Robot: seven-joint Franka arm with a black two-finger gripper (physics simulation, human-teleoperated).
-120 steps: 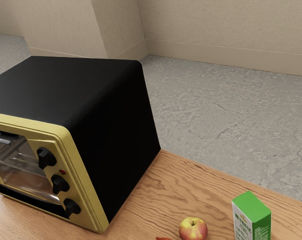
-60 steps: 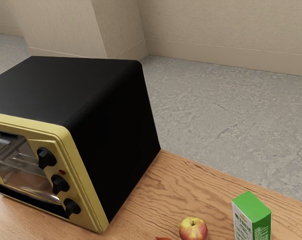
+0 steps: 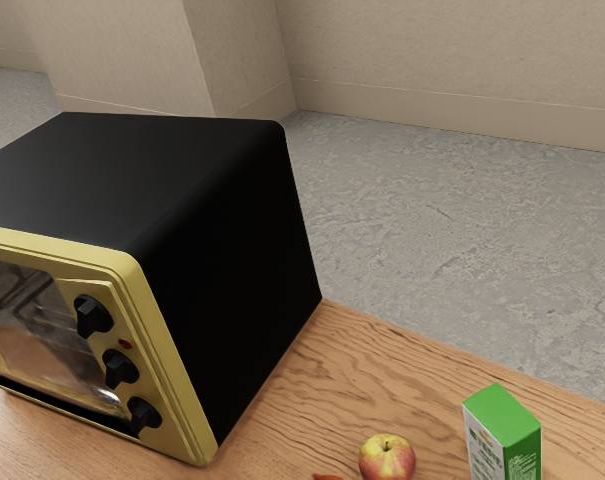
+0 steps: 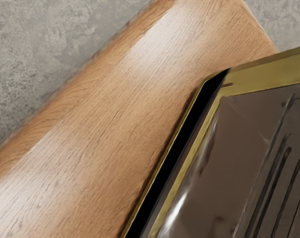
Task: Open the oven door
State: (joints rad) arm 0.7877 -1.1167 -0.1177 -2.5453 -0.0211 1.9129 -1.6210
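Left to right in the exterior view: a black toaster oven (image 3: 222, 260) with a yellow front, its glass door (image 3: 47, 350) at left; whether that is ajar I cannot tell. Three black knobs (image 3: 121, 368) sit right of it. Farther right, a red-yellow apple (image 3: 387, 457), then a green-and-white carton (image 3: 509, 423), its print too small to read. The wrist view adds dark bars (image 4: 286, 152) seen through the glass. The gripper's state I cannot tell.

Glass oven door (image 3: 44, 345), angle unclear, on yellow-fronted black oven (image 3: 222, 270)
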